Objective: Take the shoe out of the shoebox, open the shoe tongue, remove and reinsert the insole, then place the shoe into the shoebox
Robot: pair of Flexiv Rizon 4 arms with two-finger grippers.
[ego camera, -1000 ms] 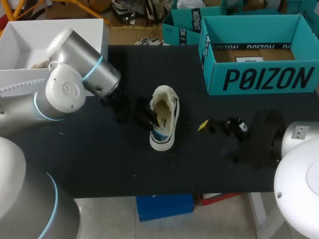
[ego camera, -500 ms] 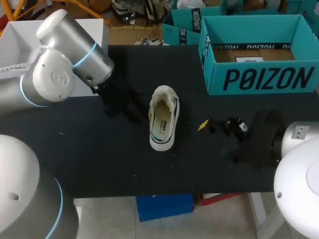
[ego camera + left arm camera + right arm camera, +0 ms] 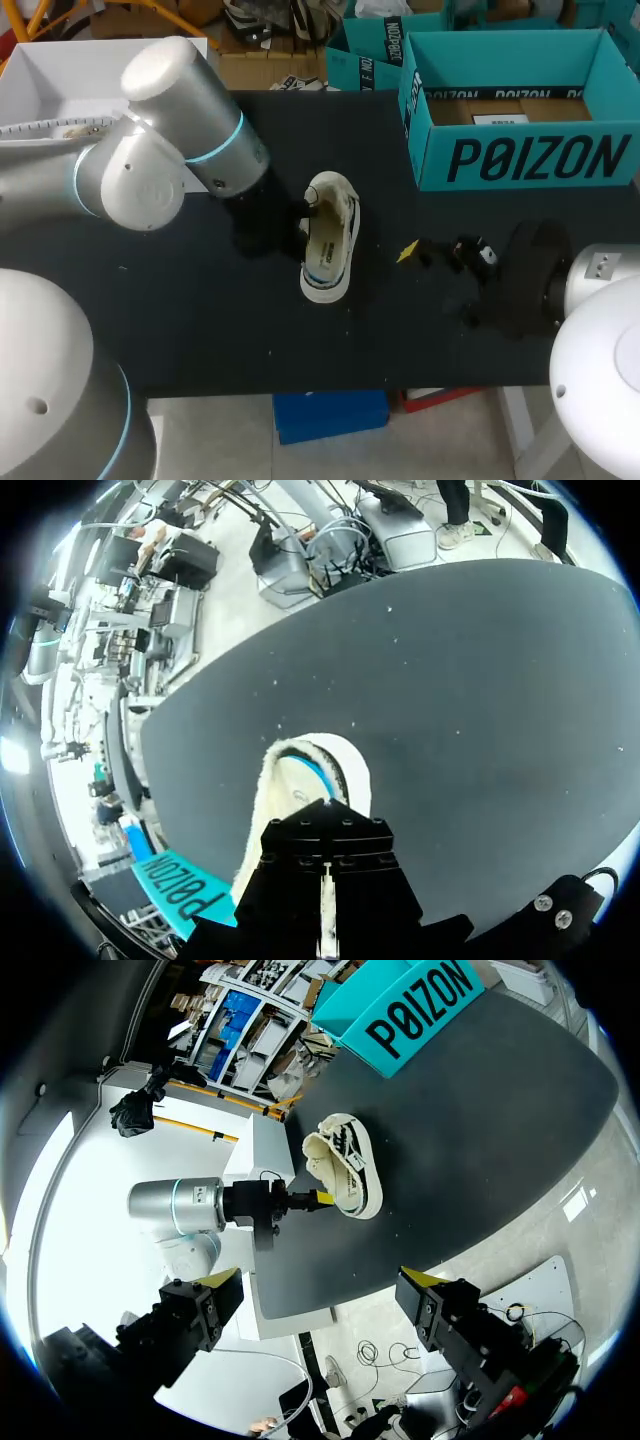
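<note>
Shoe (image 3: pixel 328 245) seen upright on table (image 3: pixel 200 320); left gripper (image 3: pixel 320 1198) set against its side, grip not discernible; right gripper (image 3: pixel 320 1280) spread wide, empty

Right gripper (image 3: pixel 318 1285): fingers spread wide, nothing between them. White shoe (image 3: pixel 345 1165) sits mid-table (image 3: pixel 500 1120), well ahead of it. My left arm (image 3: pixel 175 1210) has its gripper (image 3: pixel 318 1198) against the shoe's side. Teal shoebox (image 3: pixel 415 1005) is at the far corner.

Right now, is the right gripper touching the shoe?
Apart. In the right wrist view the shoe lies well ahead of the right gripper, whose fingers are open with nothing between them. The head view shows bare table between the two.
</note>
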